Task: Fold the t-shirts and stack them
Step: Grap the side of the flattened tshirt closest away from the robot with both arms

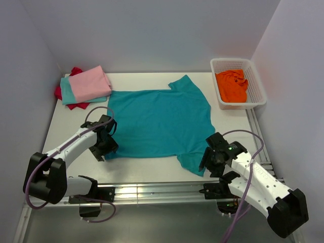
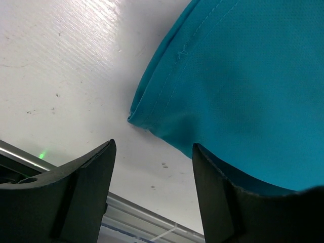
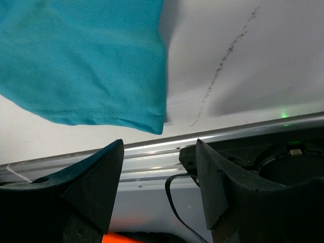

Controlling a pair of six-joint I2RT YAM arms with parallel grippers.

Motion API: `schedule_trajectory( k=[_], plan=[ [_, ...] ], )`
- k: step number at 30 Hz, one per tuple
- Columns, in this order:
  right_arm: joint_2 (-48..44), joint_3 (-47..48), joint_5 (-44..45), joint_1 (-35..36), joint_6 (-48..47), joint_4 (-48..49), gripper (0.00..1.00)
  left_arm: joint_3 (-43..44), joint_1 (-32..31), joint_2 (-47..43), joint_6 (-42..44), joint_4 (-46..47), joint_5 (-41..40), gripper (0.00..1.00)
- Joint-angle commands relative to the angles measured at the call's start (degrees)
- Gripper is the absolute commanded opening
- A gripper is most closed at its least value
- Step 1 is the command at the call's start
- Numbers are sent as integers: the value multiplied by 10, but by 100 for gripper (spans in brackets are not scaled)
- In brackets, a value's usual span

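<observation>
The teal t-shirt point(image 1: 159, 121) lies spread flat in the middle of the table, its hem to the left and its sleeves to the right. My left gripper point(image 1: 104, 144) is open and empty beside the shirt's near-left hem corner point(image 2: 139, 117). My right gripper point(image 1: 208, 161) is open and empty just right of the near sleeve point(image 3: 126, 114). A folded pink shirt point(image 1: 90, 84) lies on a light aqua one point(image 1: 66, 94) and a red one point(image 1: 76, 105) at the back left. The orange shirt point(image 1: 233, 85) lies crumpled in the basket.
The white mesh basket point(image 1: 256, 81) stands at the back right. A metal rail point(image 1: 152, 191) runs along the table's near edge, with cables by the right arm's base. White walls close in the left, back and right sides.
</observation>
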Motion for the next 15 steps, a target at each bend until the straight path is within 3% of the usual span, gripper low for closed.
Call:
schedule_trajectory(
  k=[1,15],
  plan=[
    [-4,-30,-25,-2,28,23,65,-4,-4,-4,-26,14,-9,68],
    [26,-72,-43,-1,51,115,53,-1,-5,-5,-35,18,-28,63]
  ],
)
